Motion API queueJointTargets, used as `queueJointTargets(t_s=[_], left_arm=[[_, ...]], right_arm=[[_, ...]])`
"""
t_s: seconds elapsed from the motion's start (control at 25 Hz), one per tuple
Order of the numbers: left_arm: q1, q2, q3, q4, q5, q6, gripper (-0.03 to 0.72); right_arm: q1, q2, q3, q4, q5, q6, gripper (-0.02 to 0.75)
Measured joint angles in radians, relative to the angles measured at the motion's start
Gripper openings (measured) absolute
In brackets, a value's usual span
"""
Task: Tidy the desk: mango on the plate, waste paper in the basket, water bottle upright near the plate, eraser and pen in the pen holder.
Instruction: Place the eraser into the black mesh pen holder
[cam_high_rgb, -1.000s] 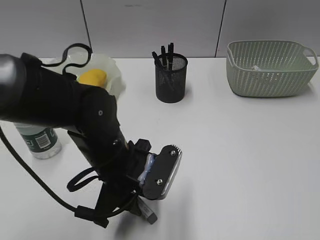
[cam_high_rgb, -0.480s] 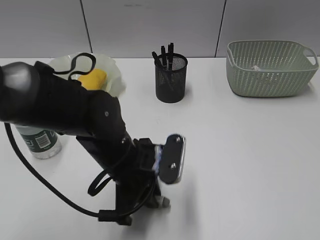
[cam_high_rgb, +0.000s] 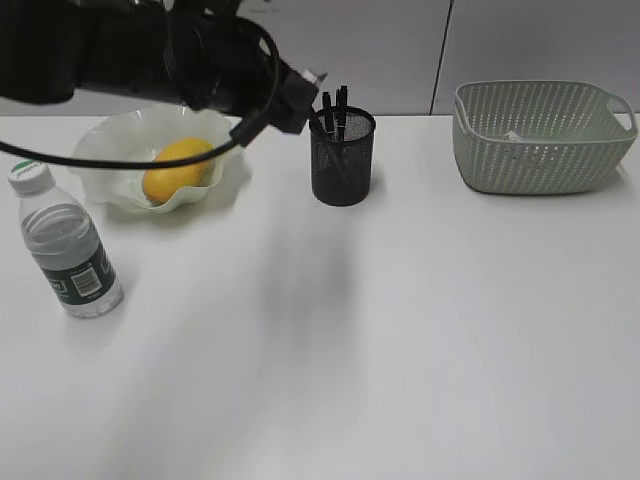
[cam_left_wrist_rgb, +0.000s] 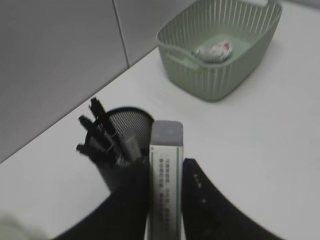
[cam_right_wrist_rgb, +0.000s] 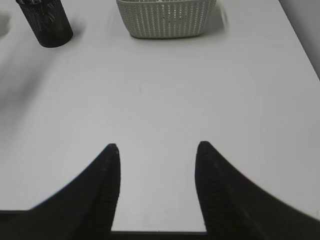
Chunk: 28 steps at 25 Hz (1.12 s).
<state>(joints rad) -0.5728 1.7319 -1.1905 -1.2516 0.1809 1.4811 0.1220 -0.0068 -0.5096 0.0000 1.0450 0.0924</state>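
A: Where's your left gripper (cam_left_wrist_rgb: 165, 200) rn?

B: Up high at the back of the desk (cam_high_rgb: 420, 330), just left of the pen holder (cam_high_rgb: 342, 157). In the ext view you see mostly the dark arm and its cable; the fingertips themselves are hard to pick out there.

A: Holding anything?

B: Yep. Wrist cam shows your jaws clamped on the eraser (cam_left_wrist_rgb: 166, 170), a long block in a printed sleeve w/ a grey end sticking out past the fingers (cam_left_wrist_rgb: 205, 200). That grey end is up in the air, above and left of the holder's rim.

A: What's in the holder?

B: A few black pens (cam_high_rgb: 333, 108) standing in it, tips up.

A: And your right gripper (cam_right_wrist_rgb: 157, 155)?

B: Jaws apart, nothing between them, over bare desk. You only see it in its own wrist cam.

A: Rest of the stuff?

B: Mango (cam_high_rgb: 178, 168) lies in the plate (cam_high_rgb: 105, 135), back left. Water bottle (cam_high_rgb: 68, 252) stands upright w/ cap on, in front of the plate and near it. Basket (cam_high_rgb: 540, 140) is back right, well apart from the holder. Waste paper (cam_left_wrist_rgb: 214, 51) lies inside it on the bottom, white wad w/ a bit of red.
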Motion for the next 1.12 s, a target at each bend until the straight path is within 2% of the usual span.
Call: queueJointTargets(t_s=[0.04,0.08,0.16,0.28,0.36,0.64,0.76,0.92,1.12], left_arm=[[0.025,0.015,-0.032,-0.063,0.050,0.029,0.140],[0.059,0.034,-0.062,-0.171,0.115,0.092,0.140],[0.145,0.072,-0.105,-0.370,0.342,0.243,0.140],[0.249,0.120,-0.137,-0.453,0.589,0.326,0.140],[0.280,0.129,-0.142,-0.469,0.579,0.346,0.140],[0.282,0.186,-0.145,-0.480,0.328,0.568,0.140],[0.282,0.239,-0.170,-0.480,0.360,0.588,0.140],[0.269,0.329,-0.274,-0.479,0.501,0.590,0.140],[0.193,0.422,-0.412,-0.480,0.462,0.590,0.140]], right_arm=[[0.000,0.000,0.000,0.000,0.000,0.000,0.393],[0.000,0.000,0.000,0.000,0.000,0.000,0.393],[0.000,-0.001,0.000,0.000,0.000,0.000,0.393],[0.000,-0.001,0.001,0.000,0.000,0.000,0.393],[0.000,-0.001,0.001,0.000,0.000,0.000,0.393],[0.000,-0.001,0.001,0.000,0.000,0.000,0.393],[0.000,-0.001,0.001,0.000,0.000,0.000,0.393],[0.000,-0.001,0.001,0.000,-0.001,0.000,0.393],[0.000,-0.001,0.001,0.000,-0.001,0.000,0.393]])
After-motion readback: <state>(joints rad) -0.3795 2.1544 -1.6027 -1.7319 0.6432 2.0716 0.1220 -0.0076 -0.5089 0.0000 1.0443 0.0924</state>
